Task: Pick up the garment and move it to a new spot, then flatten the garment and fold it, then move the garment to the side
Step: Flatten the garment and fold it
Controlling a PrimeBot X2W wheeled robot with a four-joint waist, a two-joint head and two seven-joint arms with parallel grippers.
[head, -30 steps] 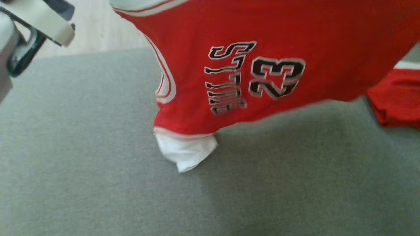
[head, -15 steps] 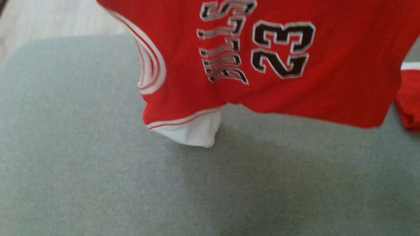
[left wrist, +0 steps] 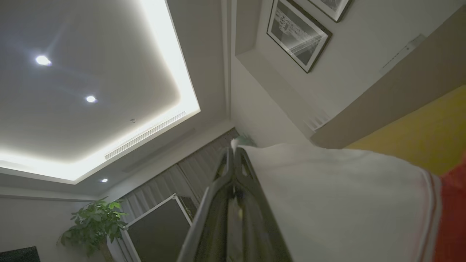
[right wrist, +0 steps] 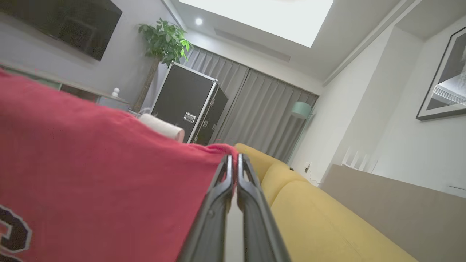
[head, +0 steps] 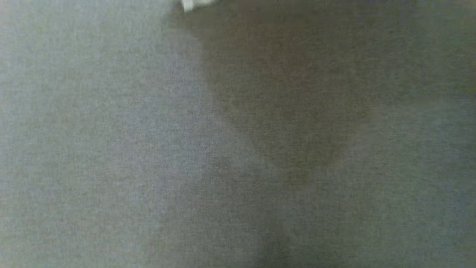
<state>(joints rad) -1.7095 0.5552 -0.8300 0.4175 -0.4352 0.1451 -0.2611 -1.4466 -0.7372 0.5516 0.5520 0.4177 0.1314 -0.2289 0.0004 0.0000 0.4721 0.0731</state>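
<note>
- While the left gripper (left wrist: 233, 153) and the right gripper (right wrist: 233, 158) both clamp the garment (right wrist: 91, 163), it hangs in the air between them!
- Left side: fingers pressed tight together, with a white corner of fabric nipped at the very tips. Red trim shows at the far right of that wrist view.
- Right side: jaws closed as well, biting a red edge. The red body spreads off to the left of that view, with a bit of black numeral at the bottom corner.
- Both wrist cameras look up at ceiling and walls, so I judge that the fingers point upward and the cloth drapes down from them.
- Down below, the head view looks at a grey surface (head: 111, 149) with a broad shadow (head: 297, 93) across it.
- A small white scrap (head: 191, 4) sits at the top edge. It may be the garment's lowest corner, but it's too blurred to be sure.
- My read on the step: the pick-up is done and the carry to a new spot is under way. Flattening and folding are not yet begun.
- The next move calls for lowering over the surface with the two grips held well apart, so the fabric lands spread out. The hanging end should go down first, and only then should the grippers let go.
- Watch those thin pinches: a slip at either corner would bunch the whole thing.
</note>
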